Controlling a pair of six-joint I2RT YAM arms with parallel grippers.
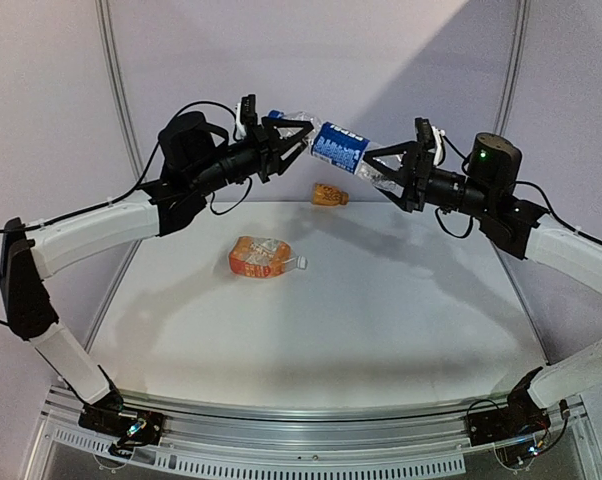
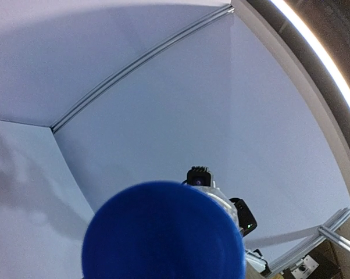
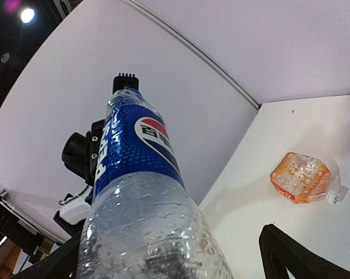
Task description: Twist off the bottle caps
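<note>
The slim clear water bottle [image 1: 339, 147] with a blue label hangs in the air between both arms, tilted down to the right. My left gripper [image 1: 286, 140] is closed around its cap end. The dark blue cap [image 1: 275, 115] fills the bottom of the left wrist view [image 2: 163, 232] and hides my fingers there. My right gripper [image 1: 381, 168] is open around the bottle's lower body, which also shows in the right wrist view [image 3: 140, 192]. The orange flat-sided bottle [image 1: 264, 257] lies on its side on the table with its white cap [image 1: 302, 263] on, pointing right. It also shows in the right wrist view [image 3: 303, 177].
A small brown object [image 1: 330, 194] sits at the back of the white table [image 1: 381, 320], near the rear wall. Grey walls close in the back and sides. A metal rail [image 1: 311, 440] runs along the near edge by the arm bases.
</note>
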